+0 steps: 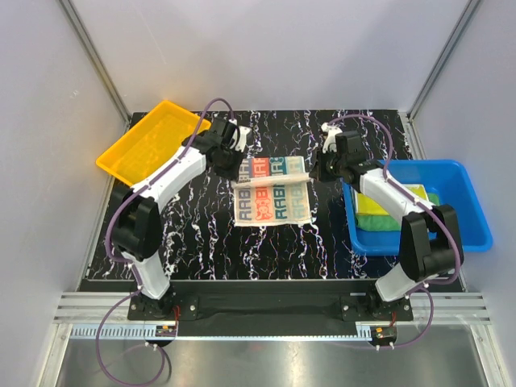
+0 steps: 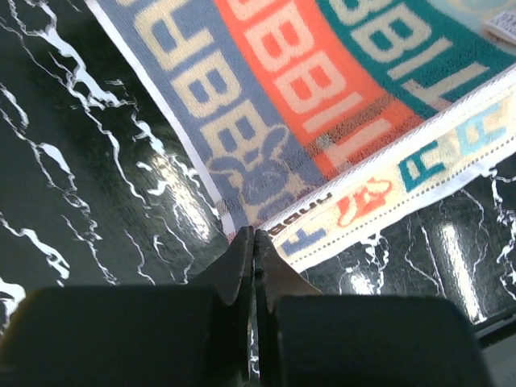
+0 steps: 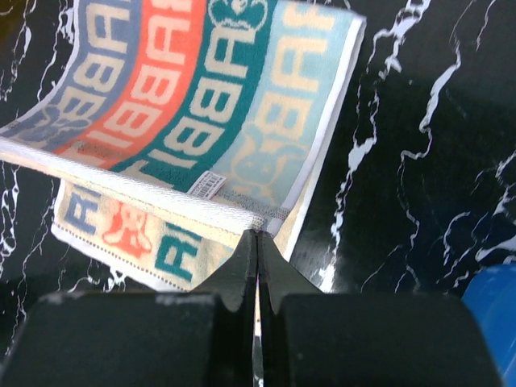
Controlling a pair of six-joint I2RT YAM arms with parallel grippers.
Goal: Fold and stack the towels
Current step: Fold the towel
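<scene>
Towel (image 3: 201, 97) bands: large cream block letters run along the blue, orange, teal and pale-blue stripes, apparently RABBIT; "BBI" is clearest from the left wrist (image 2: 322, 81).
Towel pale face (image 1: 272, 201): the same lettering in colour, starting "RA".
Tag (image 3: 208, 184): small, white, dark print too small to read.

The printed towel (image 1: 272, 189) is soft, matt woven cloth with a smooth stitched white hem. The table (image 1: 210, 234) is glossy black with white marble veining and mirrors the lights. The yellow tray (image 1: 149, 145) and blue bin (image 1: 472, 211) look like smooth plastic.
</scene>
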